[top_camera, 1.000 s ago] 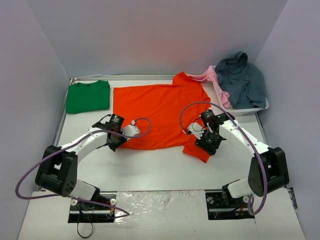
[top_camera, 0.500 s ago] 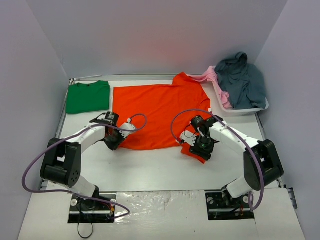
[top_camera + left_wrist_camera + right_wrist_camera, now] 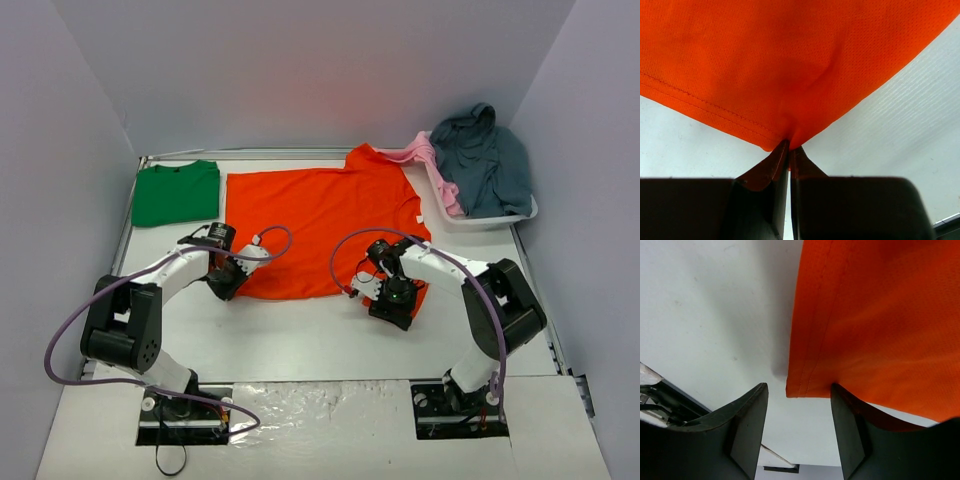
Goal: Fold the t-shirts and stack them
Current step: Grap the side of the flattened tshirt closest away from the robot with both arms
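The orange t-shirt (image 3: 320, 225) lies spread flat in the middle of the table. The green t-shirt (image 3: 176, 193) lies folded at the back left. My left gripper (image 3: 232, 285) is shut on the orange shirt's near left hem corner (image 3: 785, 137). My right gripper (image 3: 392, 303) is open at the shirt's near right part, where the sleeve sticks out toward the near edge; the hem corner (image 3: 805, 387) sits between its fingertips, with the right fingertip (image 3: 850, 415) touching the cloth.
A white tray (image 3: 487, 215) at the back right holds a grey garment (image 3: 485, 155) and a pink one (image 3: 420, 155). Walls close the left, back and right sides. My cables loop over the orange shirt.
My right gripper has moved left and toward the near edge, and down to the cloth. My left gripper has stayed about where it was, still holding the hem.
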### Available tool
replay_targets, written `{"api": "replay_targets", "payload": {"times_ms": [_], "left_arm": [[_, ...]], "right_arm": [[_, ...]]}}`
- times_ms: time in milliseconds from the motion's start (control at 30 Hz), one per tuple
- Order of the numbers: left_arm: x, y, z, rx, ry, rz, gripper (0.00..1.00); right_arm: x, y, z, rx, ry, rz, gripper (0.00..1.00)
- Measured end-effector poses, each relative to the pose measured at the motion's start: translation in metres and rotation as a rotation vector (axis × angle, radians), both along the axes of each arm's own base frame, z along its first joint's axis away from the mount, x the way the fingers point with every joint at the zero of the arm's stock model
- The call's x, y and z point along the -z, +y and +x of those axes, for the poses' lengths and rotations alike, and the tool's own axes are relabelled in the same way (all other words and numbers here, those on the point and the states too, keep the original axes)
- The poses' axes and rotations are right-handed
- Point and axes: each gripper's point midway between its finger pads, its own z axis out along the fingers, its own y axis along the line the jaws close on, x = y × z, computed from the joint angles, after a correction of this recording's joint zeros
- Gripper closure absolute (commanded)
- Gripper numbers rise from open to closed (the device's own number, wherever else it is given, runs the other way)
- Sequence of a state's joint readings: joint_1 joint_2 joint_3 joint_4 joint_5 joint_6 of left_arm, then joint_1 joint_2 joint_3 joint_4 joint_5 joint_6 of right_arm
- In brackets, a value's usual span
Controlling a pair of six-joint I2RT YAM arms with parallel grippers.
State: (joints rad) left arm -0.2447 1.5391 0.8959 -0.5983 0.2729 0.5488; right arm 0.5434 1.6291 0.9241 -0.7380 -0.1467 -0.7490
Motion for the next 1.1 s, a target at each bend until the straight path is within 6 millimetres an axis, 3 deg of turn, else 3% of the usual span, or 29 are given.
{"api": "replay_targets", "payload": {"times_ms": [267,367,500,800,1100], "left_arm": [[-0.001,0.001,0.001,-0.005,-0.002,-0.001,0.98],[-0.001,0.001,0.001,-0.005,-0.002,-0.001,0.98],[-0.001,0.001,0.001,-0.006,-0.001,-0.002,0.98],[-0.005,0.003,-0.002,-0.009,0.005,-0.002,0.98],[-0.049,0.006,-0.003,0.040,-0.117,-0.013,0.97]], "right_arm": [[0.012,0.001,0.002,0.020,0.009,-0.023,0.50],[0.012,0.000,0.004,0.022,-0.004,-0.045,0.56],[0.015,-0.004,0.011,0.019,-0.053,-0.114,1.00],[0.012,-0.005,0.009,0.049,-0.056,-0.129,1.00],[-0.029,0.001,-0.002,0.062,-0.061,-0.053,1.00]]}}
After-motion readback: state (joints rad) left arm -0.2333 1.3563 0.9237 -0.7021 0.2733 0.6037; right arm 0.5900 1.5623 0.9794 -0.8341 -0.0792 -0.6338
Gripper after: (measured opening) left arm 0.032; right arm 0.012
